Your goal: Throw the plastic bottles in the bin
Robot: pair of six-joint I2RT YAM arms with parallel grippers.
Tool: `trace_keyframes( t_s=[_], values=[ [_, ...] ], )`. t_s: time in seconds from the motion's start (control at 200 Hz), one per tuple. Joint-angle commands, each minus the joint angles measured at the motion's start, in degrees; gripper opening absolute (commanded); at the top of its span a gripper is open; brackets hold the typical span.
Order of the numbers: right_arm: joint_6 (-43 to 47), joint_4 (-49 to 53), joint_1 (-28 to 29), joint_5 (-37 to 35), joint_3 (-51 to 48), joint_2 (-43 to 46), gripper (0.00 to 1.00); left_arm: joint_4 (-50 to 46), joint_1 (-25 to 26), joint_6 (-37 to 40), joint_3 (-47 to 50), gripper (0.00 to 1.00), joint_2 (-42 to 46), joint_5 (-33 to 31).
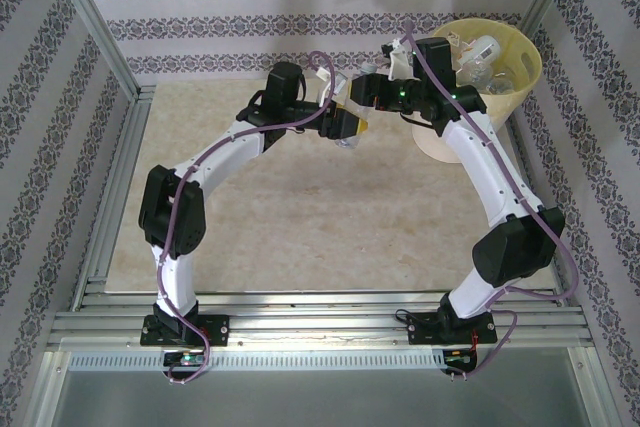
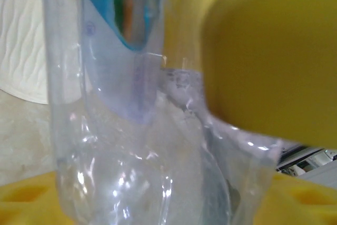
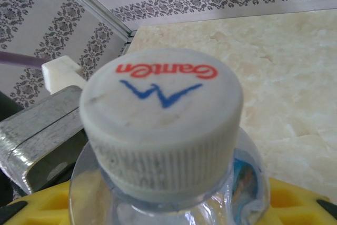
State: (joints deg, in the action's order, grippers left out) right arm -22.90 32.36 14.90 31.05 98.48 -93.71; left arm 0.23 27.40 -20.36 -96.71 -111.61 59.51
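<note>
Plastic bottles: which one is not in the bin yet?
The clear blue-labelled bottle, held in the left gripper above the table beside the bin; the other bottles already lie inside it.

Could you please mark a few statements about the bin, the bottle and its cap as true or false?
1. The bin already holds bottles. True.
2. The bin stands at the near left corner. False: it stands at the far right of the table.
3. A clear bottle sits between the left fingers. True.
4. The cap in front of the right wrist camera is green. False: it is white, with red lettering and a blue mark.
</note>
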Motion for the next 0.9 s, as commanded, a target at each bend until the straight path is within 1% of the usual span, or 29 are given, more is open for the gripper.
trace_keyframes(
  t_s=[0.0,0.115,0.21,0.4,0.54,0.684,0.789,0.894],
  values=[
    [0.8,0.0,0.2,-2.1,2.2,1.0,0.49,4.8,0.3,0.7,2.4,1.0,3.8,-1.3],
    [1.2,1.9,-0.3,-4.7,3.7,1.8,0.44,10.5,-1.7,-3.0,5.4,1.0,4.5,-3.4],
    [1.3,2.8,-1.0,-6.8,4.7,3.3,0.43,14.5,-4.0,-5.4,7.5,1.0,5.3,-4.7],
    [2.8,2.8,-3.8,-12.9,6.2,8.4,0.42,16.0,-7.6,-5.4,9.7,1.0,6.3,-6.7],
    [4.1,1.6,-8.6,-18.1,6.1,13.6,0.42,16.8,-9.4,-5.0,11.8,1.0,6.8,-9.5],
    [7.0,-1.6,-15.3,-24.6,5.5,18.5,0.42,16.2,-10.5,-3.7,13.1,1.0,7.1,-11.7],
    [10.0,-3.7,-19.3,-28.2,7.0,20.2,0.4,16.1,-11.0,-3.5,13.5,1.0,6.9,-12.5],
    [13.4,-6.5,-21.8,-30.9,9.2,20.4,0.4,16.5,-11.1,-3.8,13.5,1.0,6.4,-12.8]
  ],
)
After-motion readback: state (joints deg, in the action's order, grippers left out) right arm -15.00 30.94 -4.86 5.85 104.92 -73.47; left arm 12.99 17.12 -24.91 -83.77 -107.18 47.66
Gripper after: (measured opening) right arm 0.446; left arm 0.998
